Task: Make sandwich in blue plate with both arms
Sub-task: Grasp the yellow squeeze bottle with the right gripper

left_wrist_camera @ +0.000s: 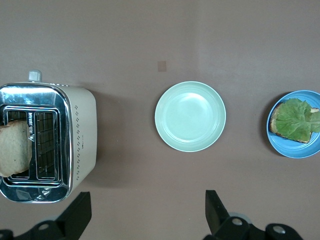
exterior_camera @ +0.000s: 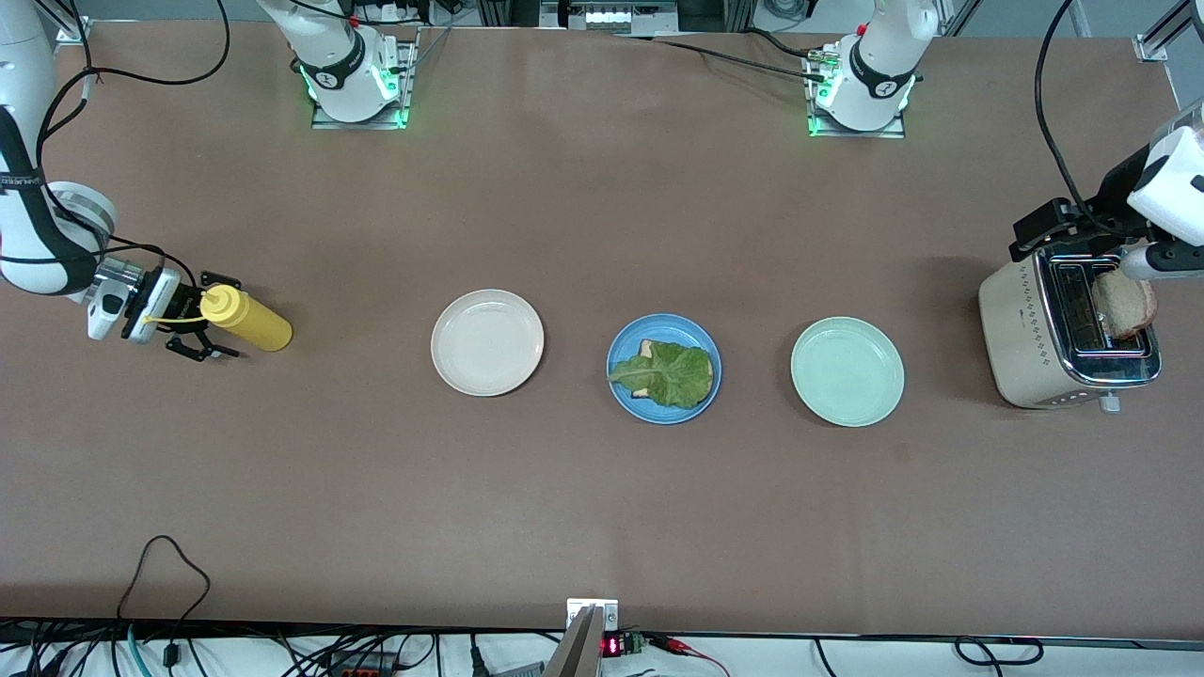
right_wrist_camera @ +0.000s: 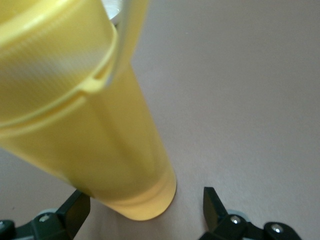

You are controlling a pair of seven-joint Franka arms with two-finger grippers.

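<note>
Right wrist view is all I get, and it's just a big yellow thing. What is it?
Observer: A yellow squeeze bottle at the right arm's end of the table. The open right gripper has a finger on each side of it.
Operator: Where's the sandwich?
Observer: On the blue plate, in the middle of three plates, one toast slice lies under a lettuce leaf. There is no top slice.
Operator: So where's the other bread?
Observer: A second slice sticks out of the toaster at the left arm's end, and the left gripper hangs open above that area.
</note>
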